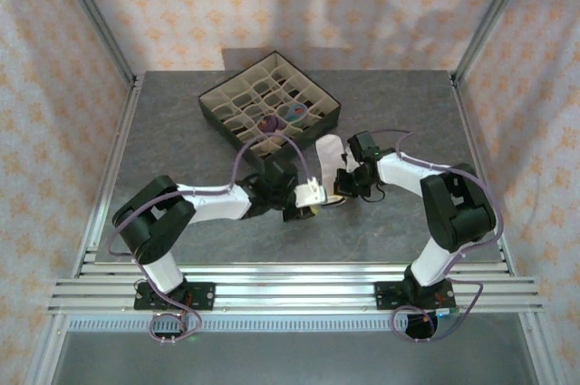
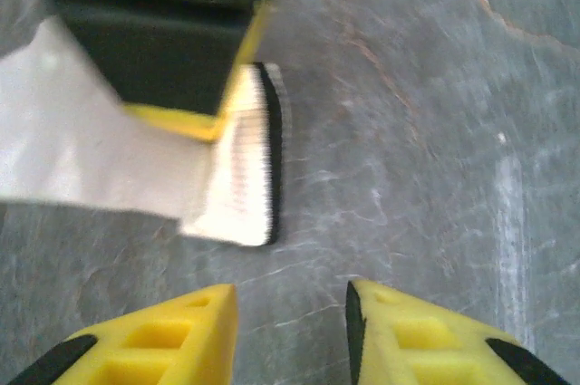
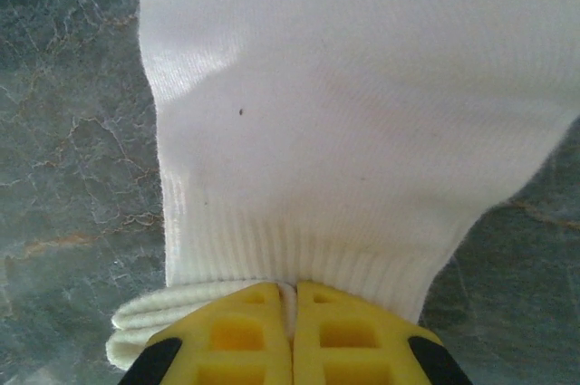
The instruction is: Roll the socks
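Observation:
A white sock [image 3: 344, 113] lies flat on the grey table, stretching from the box toward the arms [image 1: 327, 151]. My right gripper [image 3: 293, 312] is shut on its ribbed cuff, pinching a thin fold of fabric. The cuff's black-striped edge [image 2: 258, 168] shows in the left wrist view, just ahead of my left gripper [image 2: 290, 331]. That gripper is open, with bare table between its yellow fingers [image 2: 195, 331]. From above, the two grippers meet mid-table, left [image 1: 308, 195] and right [image 1: 343, 184]. A purple bundle [image 1: 267, 122] and a blue-green one [image 1: 295, 113] sit in the box.
The dark box of beige grid compartments [image 1: 227, 100] stands at the back centre of the table. The right gripper's dark body [image 2: 163, 50] hangs just beyond the left fingers. Metal frame posts and patterned walls surround the table.

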Controlling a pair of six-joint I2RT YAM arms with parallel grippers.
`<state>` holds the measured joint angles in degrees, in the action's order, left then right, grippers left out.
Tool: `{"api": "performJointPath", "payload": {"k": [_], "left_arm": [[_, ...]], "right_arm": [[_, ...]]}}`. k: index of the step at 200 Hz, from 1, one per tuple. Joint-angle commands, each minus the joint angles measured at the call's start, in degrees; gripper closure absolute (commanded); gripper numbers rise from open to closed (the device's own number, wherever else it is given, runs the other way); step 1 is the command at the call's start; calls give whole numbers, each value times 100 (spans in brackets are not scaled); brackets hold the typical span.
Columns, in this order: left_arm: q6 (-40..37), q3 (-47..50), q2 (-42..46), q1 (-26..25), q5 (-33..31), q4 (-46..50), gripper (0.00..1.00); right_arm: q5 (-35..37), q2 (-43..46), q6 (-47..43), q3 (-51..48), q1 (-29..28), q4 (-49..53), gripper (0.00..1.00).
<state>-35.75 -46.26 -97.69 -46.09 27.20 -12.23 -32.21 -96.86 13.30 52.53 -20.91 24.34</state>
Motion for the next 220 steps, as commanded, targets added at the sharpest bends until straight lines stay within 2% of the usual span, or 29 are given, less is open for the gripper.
{"api": "performJointPath", "payload": {"k": [1, 18, 99, 178, 192, 208, 220], "left_arm": [[-1081, 206, -105, -288, -1036, -1316, 62], [-1221, 118, -277, -392, -1239, -1520, 63], [-1421, -111, -952, -443, -1290, -2007, 68], [-1713, -322, -1462, -505, -1439, -1594, 66], [-1765, -413, -1472, -511, -1467, -1356, 76], [-1853, -688, -1408, -507, -1317, -575, 100], [-1891, -873, -1345, -505, -1161, -10, 100]], "right_arm": [[181, -440, 1, -191, 219, 345, 99], [17, -516, -21, -149, 269, 390, 99], [-479, -704, -72, -6, 344, 562, 99], [-549, -538, -91, 38, 398, 704, 96], [-606, -511, -94, 38, 399, 713, 94], [-682, -397, -100, 31, 395, 699, 85], [-705, -243, -108, 20, 399, 687, 71]]}}
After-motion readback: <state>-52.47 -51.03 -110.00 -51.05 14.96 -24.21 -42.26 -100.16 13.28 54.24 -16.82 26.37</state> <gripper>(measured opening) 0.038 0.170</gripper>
